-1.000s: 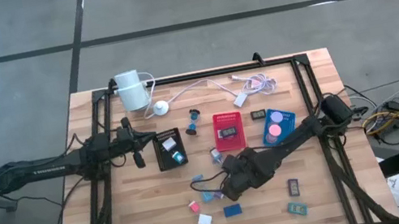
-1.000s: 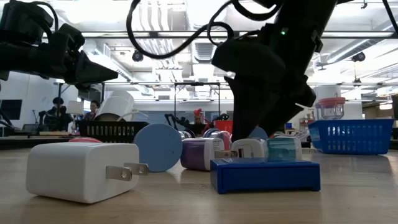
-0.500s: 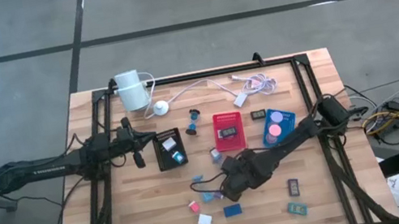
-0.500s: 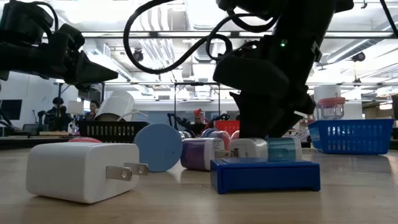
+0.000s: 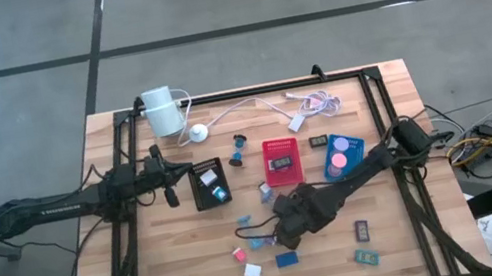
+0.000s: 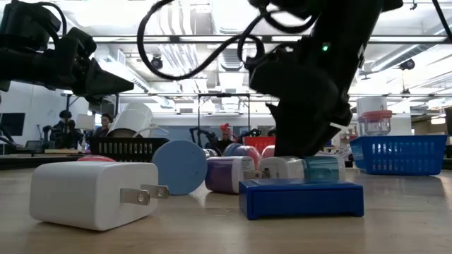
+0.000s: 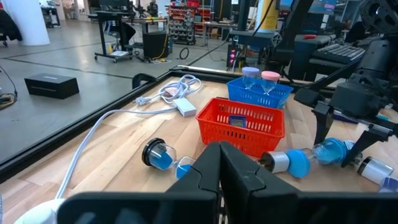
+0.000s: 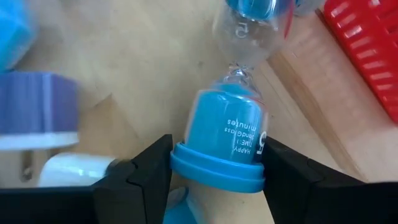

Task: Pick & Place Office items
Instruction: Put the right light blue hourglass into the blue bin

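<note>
My right gripper [image 5: 283, 231] [image 8: 219, 163] is low over the loose pieces in the table's middle, shut on a blue sand timer [image 8: 231, 134] that lies on the wood. Around it lie a purple plug block [image 8: 37, 109], a white plug block [image 6: 92, 194], a blue block [image 6: 300, 199] [image 5: 287, 259], a pink piece [image 5: 238, 255] and a pale blue disc [image 6: 178, 166]. My left gripper [image 5: 171, 182] [image 7: 219, 168] is shut and hovers left of the black tray. A second sand timer [image 5: 240, 147] lies near the trays. My right gripper has the sand timer's blue end cap [image 8: 217, 173] between its two fingers [image 8: 149, 171], one on each side of the cap's rim. The fingers come slanting down from the table's right side. The timer lies on its side on the table, its other bulb [image 8: 249, 28] reaching away from the fingers.
Black tray [image 5: 204, 198], red tray [image 5: 278, 145] and blue tray [image 5: 354, 144] sit in a row mid-table. A white cylinder [image 5: 160, 110] with a white cable [image 5: 251, 107] stands at the far edge. Black frame rails [image 5: 389, 113] run along the table's sides.
My right gripper has come down a little toward the table among the loose pieces and shifted slightly toward the near-left. The pieces around it have stayed where they were.
</note>
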Motion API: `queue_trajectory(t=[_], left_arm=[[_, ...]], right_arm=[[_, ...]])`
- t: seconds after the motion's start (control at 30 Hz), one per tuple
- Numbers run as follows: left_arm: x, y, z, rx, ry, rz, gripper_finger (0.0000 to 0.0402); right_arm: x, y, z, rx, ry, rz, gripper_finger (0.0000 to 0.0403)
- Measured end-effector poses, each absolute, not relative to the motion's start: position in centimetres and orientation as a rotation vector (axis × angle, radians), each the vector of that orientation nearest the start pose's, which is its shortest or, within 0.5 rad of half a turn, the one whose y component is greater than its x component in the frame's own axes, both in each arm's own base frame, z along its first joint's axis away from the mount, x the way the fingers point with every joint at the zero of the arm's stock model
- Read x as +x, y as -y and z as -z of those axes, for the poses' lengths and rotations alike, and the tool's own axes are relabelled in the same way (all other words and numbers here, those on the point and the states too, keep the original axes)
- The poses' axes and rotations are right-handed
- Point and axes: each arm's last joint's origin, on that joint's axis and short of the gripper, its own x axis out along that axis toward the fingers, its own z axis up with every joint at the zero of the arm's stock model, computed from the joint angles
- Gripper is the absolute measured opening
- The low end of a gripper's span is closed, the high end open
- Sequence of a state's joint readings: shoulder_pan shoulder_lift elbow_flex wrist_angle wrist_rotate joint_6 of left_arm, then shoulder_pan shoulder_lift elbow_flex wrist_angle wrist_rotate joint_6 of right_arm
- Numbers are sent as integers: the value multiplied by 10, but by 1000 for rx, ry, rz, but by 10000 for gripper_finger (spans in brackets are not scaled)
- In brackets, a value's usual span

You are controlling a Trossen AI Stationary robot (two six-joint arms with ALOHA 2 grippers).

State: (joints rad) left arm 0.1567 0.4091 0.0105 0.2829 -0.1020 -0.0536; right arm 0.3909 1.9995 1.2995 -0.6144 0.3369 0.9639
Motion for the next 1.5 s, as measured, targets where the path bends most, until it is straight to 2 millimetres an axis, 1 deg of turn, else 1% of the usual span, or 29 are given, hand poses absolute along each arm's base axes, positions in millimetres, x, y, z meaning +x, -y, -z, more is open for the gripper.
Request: queue_trajectory(t=[0.2,0.3,0.37,0.5,0.6,0.77,0.93,1.07,1.2,1.33,1.5], left_arm=[[121,-22,-157,-69,-111,-262,12],[121,-22,-157,-87,-115,-255,12],[121,-21,-157,-89,-116,-229,12],[121,-18,-157,-96,-119,-122,12],[122,-16,-157,-103,-120,-54,12],[122,-12,-159,-114,-117,43,12],[125,-9,-173,-119,-78,76,12],[130,-8,-183,-146,-77,61,12],[139,-7,-196,-167,-88,40,17],[153,-7,-212,-178,-106,35,45],[175,-5,-232,-169,-127,48,104]], right_arm=[[350,-141,-158,331,-1078,459,192],[347,-145,-169,259,-1053,409,192],[344,-148,-176,185,-1047,355,192],[340,-150,-187,86,-1018,315,192],[339,-149,-191,19,-1006,307,192],[338,-144,-190,-114,-1032,287,192],[338,-137,-195,-229,-1030,283,192],[337,-130,-207,-286,-1009,265,192],[333,-125,-224,-354,-970,255,192],[328,-120,-241,-381,-923,260,192],[321,-118,-257,-399,-878,267,192]])
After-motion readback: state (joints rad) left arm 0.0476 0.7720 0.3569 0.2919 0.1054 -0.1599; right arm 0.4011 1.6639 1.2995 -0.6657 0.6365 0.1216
